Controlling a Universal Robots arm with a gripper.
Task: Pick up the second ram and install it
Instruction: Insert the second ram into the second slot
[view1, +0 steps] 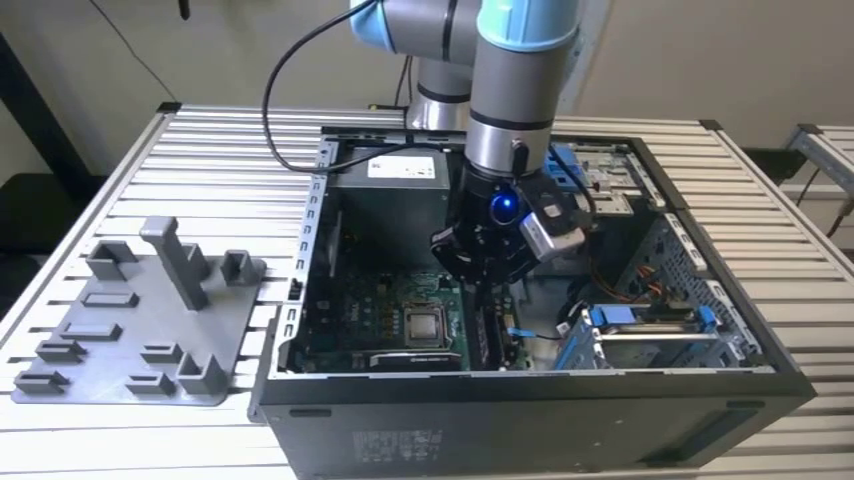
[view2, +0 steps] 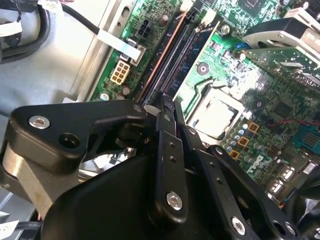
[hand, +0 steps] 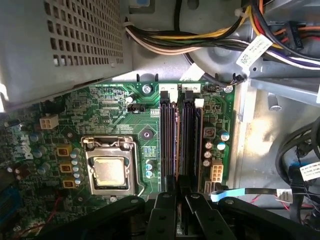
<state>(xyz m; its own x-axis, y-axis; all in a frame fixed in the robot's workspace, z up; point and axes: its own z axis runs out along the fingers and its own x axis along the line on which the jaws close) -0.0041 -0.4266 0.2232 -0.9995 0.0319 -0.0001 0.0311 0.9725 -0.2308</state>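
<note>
My black two-fingered tool (view1: 483, 283) is lowered inside the open black computer case (view1: 534, 395) that lies on the slatted white table (view1: 200, 140), right above the row of long black memory slots (hand: 176, 135) on the large green motherboard (hand: 105, 107). In both wrist views my fingers (view2: 169, 145) are drawn close together, pointing down at the slots, but I cannot tell whether they are fully closed or pinching anything between them. A thin, long dark memory stick (view2: 170, 57) stands on edge in the slots, its far end near the white slot latches (hand: 172, 92); my fingertips are at its near end, and I cannot tell whether they touch it. Beside the slots sits the square silver processor socket (hand: 109, 167). Outside the case, toward the exterior view's left, a grey plastic fixture tray (view1: 134, 330) with upright blocks rests on the table.
</note>
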